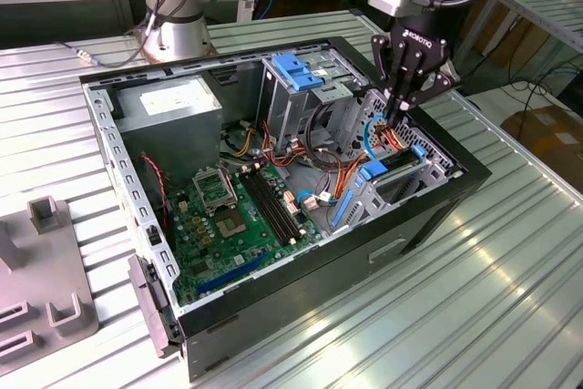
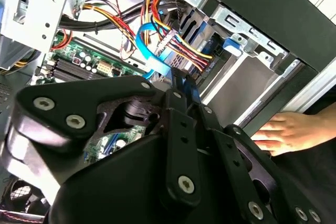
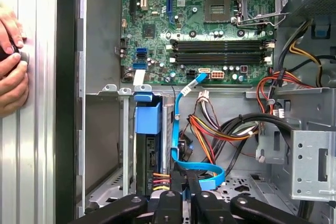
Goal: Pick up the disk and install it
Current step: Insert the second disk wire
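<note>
Here the disk (image 3: pixel 148 156) sits seated beside the hand (image 3: pixel 185 190)

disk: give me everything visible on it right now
The disk stands on edge in a bay of the metal drive cage at the front of the open computer case. In the first wrist view it shows a narrow dark edge topped by a blue plastic carrier tab, with red, yellow and black wires running to its near end. The end effector is directly beside that wired end; actual contact is unclear. In the exterior view blue rails mark it.
</note>
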